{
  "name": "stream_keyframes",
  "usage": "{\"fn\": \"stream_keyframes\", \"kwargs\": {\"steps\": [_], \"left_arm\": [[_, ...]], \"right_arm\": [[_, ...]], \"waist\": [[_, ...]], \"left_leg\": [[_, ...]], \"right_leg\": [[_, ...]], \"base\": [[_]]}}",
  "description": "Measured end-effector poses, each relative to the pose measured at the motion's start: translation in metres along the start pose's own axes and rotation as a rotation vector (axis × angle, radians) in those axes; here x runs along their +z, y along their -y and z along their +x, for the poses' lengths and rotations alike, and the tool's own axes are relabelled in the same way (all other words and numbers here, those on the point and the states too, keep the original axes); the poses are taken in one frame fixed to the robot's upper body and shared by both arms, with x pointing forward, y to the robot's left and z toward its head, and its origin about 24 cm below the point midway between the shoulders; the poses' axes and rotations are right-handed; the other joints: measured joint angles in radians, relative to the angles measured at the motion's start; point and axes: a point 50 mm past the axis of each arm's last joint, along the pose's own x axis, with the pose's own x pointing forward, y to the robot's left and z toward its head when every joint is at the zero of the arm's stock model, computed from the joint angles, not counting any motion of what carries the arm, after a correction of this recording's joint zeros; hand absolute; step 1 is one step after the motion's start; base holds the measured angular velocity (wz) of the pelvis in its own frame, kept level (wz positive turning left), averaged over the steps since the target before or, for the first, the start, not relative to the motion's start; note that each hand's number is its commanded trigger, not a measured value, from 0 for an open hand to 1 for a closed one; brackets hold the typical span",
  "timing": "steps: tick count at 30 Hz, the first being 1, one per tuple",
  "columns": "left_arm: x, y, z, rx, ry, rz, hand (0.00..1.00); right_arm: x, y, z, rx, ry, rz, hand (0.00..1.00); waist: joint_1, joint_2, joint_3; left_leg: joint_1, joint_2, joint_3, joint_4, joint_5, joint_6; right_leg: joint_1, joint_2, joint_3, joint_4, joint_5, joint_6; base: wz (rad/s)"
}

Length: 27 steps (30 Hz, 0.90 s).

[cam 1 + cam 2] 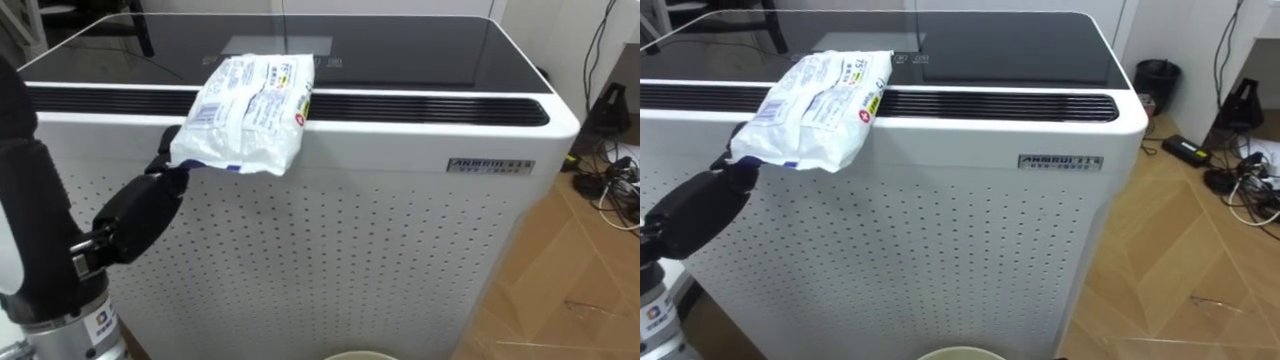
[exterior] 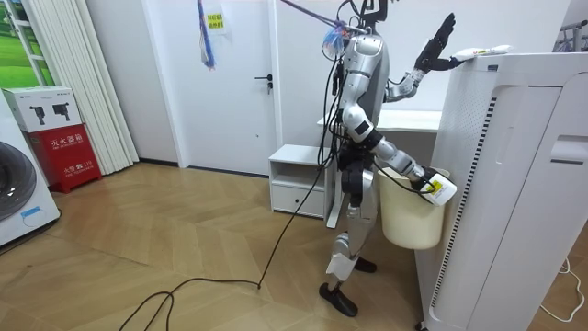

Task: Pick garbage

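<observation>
A white plastic packet (image 1: 250, 112) with blue print lies on the top front edge of a big white appliance (image 1: 400, 250) and hangs a little over it. My left hand (image 1: 150, 205) is raised to the packet's lower left corner; its fingers (image 2: 443, 32) look straight and touch the packet without closing on it. In the room view I stand right in front of the appliance. My right hand (image 2: 424, 182) is low at my side, curled on the rim of a cream bin (image 2: 411, 219). The bin's rim (image 1: 355, 355) peeks in at the bottom of the eye views.
The appliance has a glossy black top (image 1: 400, 50) and a perforated front. Cables and a power strip (image 1: 1230, 175) lie on the wooden floor to its right. A white cabinet (image 2: 299, 179) and a desk stand behind me.
</observation>
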Motion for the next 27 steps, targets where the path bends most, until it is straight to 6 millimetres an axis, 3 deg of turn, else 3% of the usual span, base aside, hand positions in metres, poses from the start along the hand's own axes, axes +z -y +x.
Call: {"fn": "stream_keyframes", "kwargs": {"steps": [23,27], "left_arm": [[-0.001,0.001,-0.01,-0.091,0.071,0.117,0.0],[-0.002,0.003,-0.016,-0.123,0.067,0.136,0.0]], "right_arm": [[0.0,0.002,-0.001,0.012,-0.002,-0.01,1.0],[-0.001,0.002,-0.001,0.016,-0.003,-0.012,1.0]], "waist": [[-0.005,0.009,0.0007],[-0.014,0.01,0.0]], "left_leg": [[0.021,-0.006,0.001,-0.02,0.003,0.005],[0.021,-0.008,0.02,-0.022,0.006,0.01]], "right_leg": [[0.01,-0.013,-0.002,-0.001,0.0,0.002],[0.011,-0.013,-0.001,-0.001,0.002,0.008]], "base": [[0.0],[0.0]]}}
